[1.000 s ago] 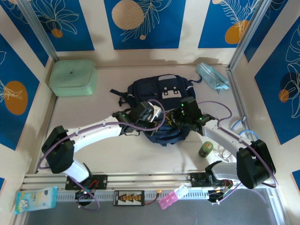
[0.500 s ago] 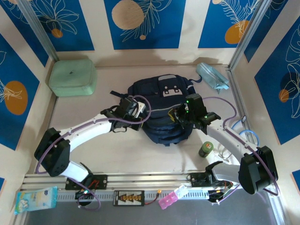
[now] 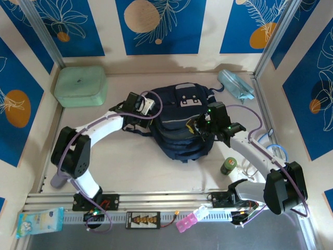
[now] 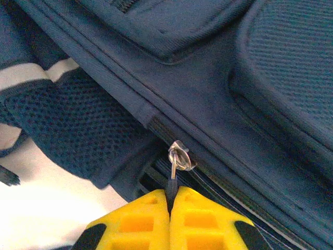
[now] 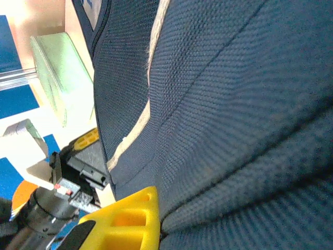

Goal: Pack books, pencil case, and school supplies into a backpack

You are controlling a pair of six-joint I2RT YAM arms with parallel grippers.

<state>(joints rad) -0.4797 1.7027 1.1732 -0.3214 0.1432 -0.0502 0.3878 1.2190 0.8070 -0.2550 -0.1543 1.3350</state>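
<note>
From above, the navy backpack (image 3: 182,122) lies flat near the middle of the bench (image 3: 130,166), its grey-white patch towards the far wall. The left pincer (image 3: 150,112) is at the bag's left side and the right pincer (image 3: 197,126) is against its right front. The pale-blue pencil case (image 3: 237,86) lies in the far right corner, apart from the bag. A mint-green case (image 3: 80,86) sits in the far left corner, and a small green bottle (image 3: 228,166) stands near the right arm. At the left wrist, the two yellow fingers (image 4: 140,219) are pressed together, pinching the thin metal tab of a zip pull (image 4: 178,156) on the backpack's seam. At the right wrist, one yellow finger (image 5: 136,216) lies tight against the backpack's mesh fabric. Its partner is hidden behind the cloth, so whether that pincer is closed or grips anything cannot be told.
</note>
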